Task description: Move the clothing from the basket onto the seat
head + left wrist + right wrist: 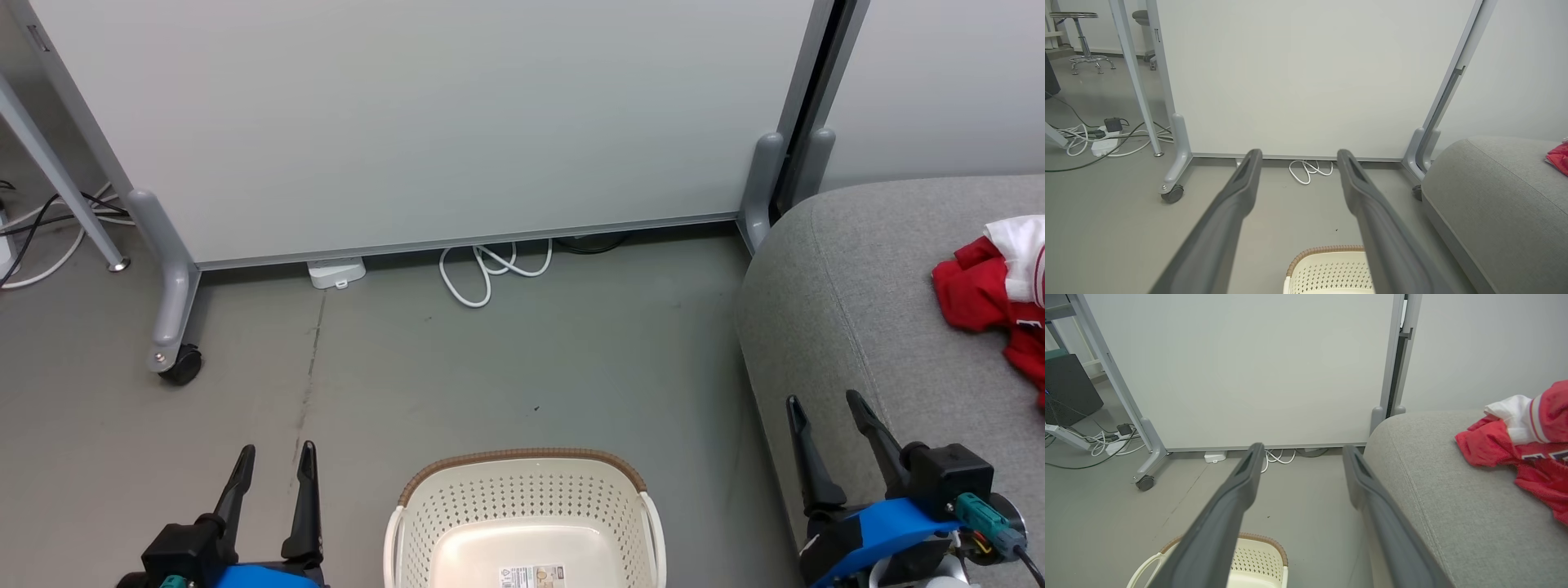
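Observation:
Red clothing [992,294] with white trim lies crumpled on the grey seat [857,327] at the right, seen too as clothing [1523,449] on the seat [1453,506] and as a red edge of clothing [1560,157]. The cream basket [526,523] with its brown rim stands on the floor at bottom centre, its bare bottom showing a label. My left gripper [275,461] is open, left of the basket. Over the seat's front edge my right gripper [824,408] is open, holding nothing. The basket rim [1327,265] and the basket [1249,563] lie low between the fingers.
A wheeled white partition [424,122] stands behind the basket, its castor [180,363] at the left. White cables [490,269] and a small white box [336,272] lie at its foot. A power strip with cords [1102,143] sits far left. Grey floor surrounds the basket.

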